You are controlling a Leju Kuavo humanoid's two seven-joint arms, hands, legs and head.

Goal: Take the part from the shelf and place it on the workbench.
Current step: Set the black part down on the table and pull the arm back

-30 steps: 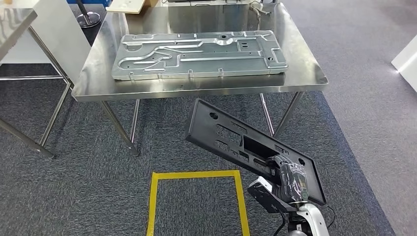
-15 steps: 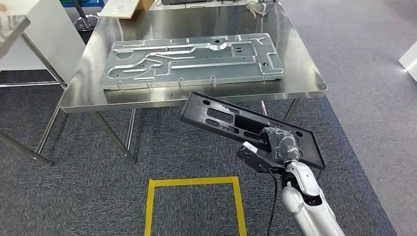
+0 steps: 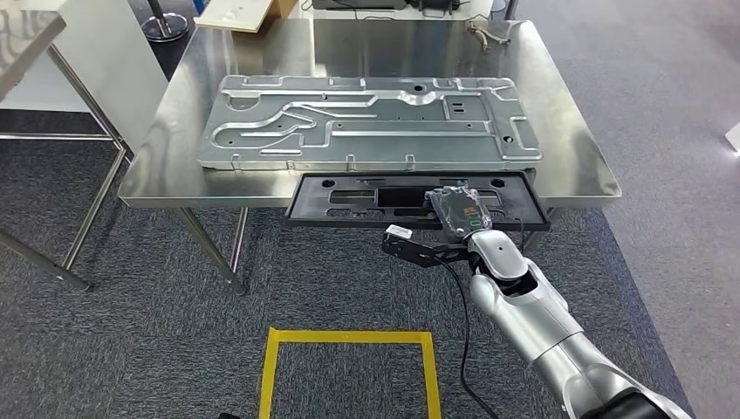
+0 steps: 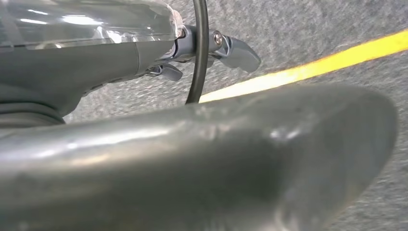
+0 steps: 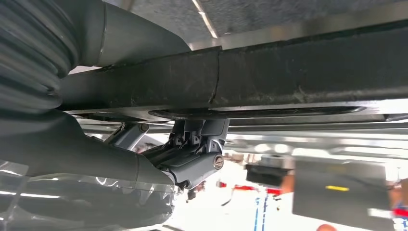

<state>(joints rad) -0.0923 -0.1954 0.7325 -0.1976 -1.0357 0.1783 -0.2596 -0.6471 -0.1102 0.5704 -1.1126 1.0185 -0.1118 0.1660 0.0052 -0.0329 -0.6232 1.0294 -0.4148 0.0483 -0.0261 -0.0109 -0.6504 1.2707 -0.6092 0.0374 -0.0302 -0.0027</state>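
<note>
Since the earlier frames the right hand (image 3: pixel 460 212) has carried the black plastic panel (image 3: pixel 366 199) up from over the carpet to the near edge of the steel workbench (image 3: pixel 572 148); the camera has also shifted, so the table's change of position in the picture is not a move of the table. Panel now lies roughly level and lengthwise along the front edge, its far long side over the tabletop, its near side overhanging. Right hand grips the panel near its right-hand half, fingers over the top face; right wrist view shows the panel's dark edge (image 5: pixel 298 72) clamped against the thumb (image 5: pixel 144 38). Just beyond the panel, a large stamped metal plate (image 3: pixel 366 122) rests flat on the workbench. Left hand (image 4: pixel 226 48): fingers seen above grey carpet (image 3: pixel 174 332) and yellow floor tape (image 3: pixel 349 336), holding nothing, apparently apart.
</note>
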